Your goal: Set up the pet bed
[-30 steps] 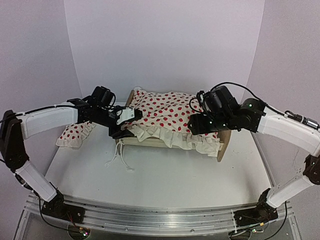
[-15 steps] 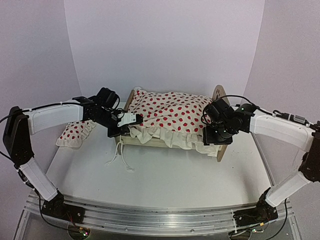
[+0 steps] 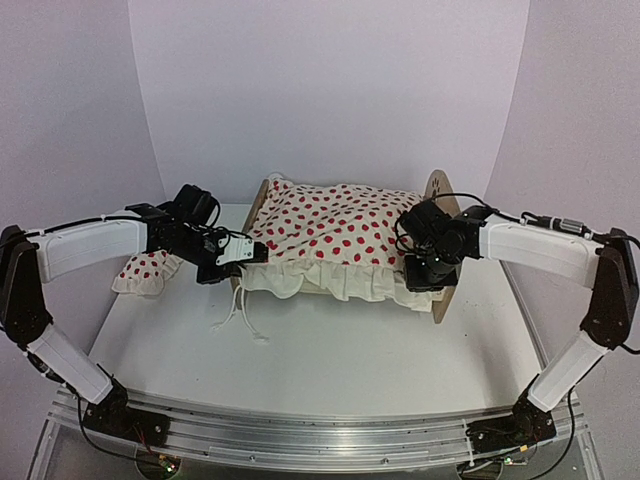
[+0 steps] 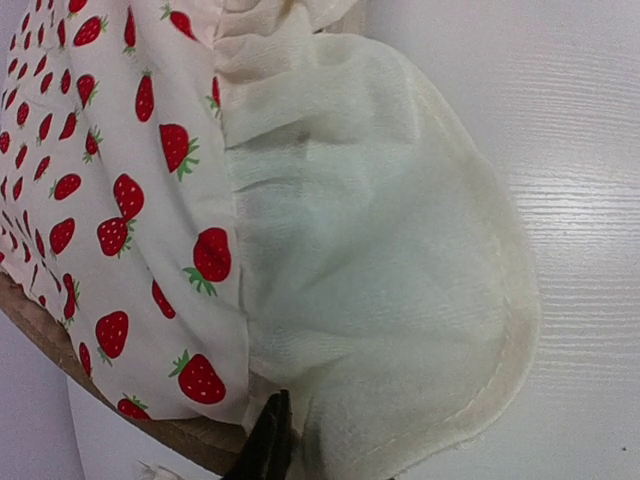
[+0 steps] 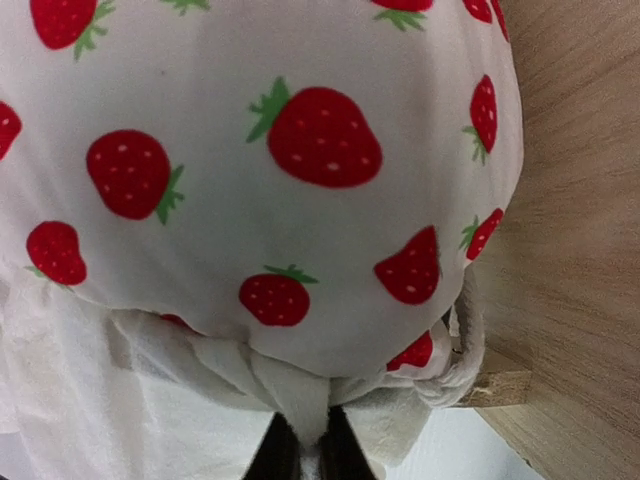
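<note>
The pet bed (image 3: 436, 188) stands mid-table, and only its light-wood end boards and part of its front rail show. Its mattress is hidden under a white strawberry-print blanket (image 3: 340, 235) with a cream ruffle. My left gripper (image 3: 243, 262) is at the blanket's front left corner. In the left wrist view the left gripper (image 4: 290, 435) is shut on the ruffle (image 4: 380, 250), beside the wooden frame edge (image 4: 190, 435). My right gripper (image 3: 425, 272) is at the front right corner. In the right wrist view the right gripper (image 5: 310, 440) pinches a fold of ruffle under the blanket (image 5: 280, 180), next to the wooden board (image 5: 580, 200).
A small strawberry-print pillow (image 3: 148, 268) lies on the table left of the bed, under the left arm. Thin white ties (image 3: 240, 315) trail onto the white table (image 3: 340, 370) in front of the bed's left end. Walls close in on both sides.
The right gripper came down to the blanket's front right corner and shut on it. The left gripper shut on the left corner and drew it left. The blanket lies flatter.
</note>
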Motion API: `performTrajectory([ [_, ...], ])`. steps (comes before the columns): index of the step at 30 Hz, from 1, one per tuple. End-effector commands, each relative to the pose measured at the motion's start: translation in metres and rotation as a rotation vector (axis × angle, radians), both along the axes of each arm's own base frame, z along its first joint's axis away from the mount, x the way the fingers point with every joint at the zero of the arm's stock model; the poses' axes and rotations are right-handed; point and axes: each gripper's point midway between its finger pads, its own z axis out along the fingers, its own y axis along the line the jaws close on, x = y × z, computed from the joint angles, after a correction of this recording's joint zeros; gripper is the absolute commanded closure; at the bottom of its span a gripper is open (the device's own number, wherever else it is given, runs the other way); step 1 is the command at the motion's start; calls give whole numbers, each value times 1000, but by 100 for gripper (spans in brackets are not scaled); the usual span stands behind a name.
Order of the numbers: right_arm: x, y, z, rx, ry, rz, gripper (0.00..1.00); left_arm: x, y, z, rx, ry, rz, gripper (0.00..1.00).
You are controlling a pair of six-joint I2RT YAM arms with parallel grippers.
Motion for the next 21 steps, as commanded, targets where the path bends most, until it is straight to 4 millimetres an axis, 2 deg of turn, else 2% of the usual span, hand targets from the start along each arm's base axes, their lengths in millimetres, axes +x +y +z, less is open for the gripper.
performTrajectory([
  [1,10,19,18,72,-21,52,100,-11,-11,33,-60,-11,-107,68],
  [4,13,33,40,135,-48,102,100,-33,-21,52,-121,22,-221,49],
  [6,15,40,56,175,-71,121,100,-40,-31,75,-193,17,-270,41],
  [8,19,48,71,213,-91,135,100,-41,-49,98,-276,7,-289,37],
  [10,22,55,82,246,-105,146,100,-36,-76,116,-343,-10,-280,37],
  [12,25,62,91,271,-114,154,100,-31,-106,119,-375,-20,-268,37],
  [15,32,69,102,293,-135,161,100,-21,-162,129,-462,-34,-243,33],
  [19,44,77,118,308,-171,169,100,-6,-220,133,-571,0,-210,32],
  [21,48,76,117,296,-179,163,100,-1,-243,120,-582,-15,-206,32],
])
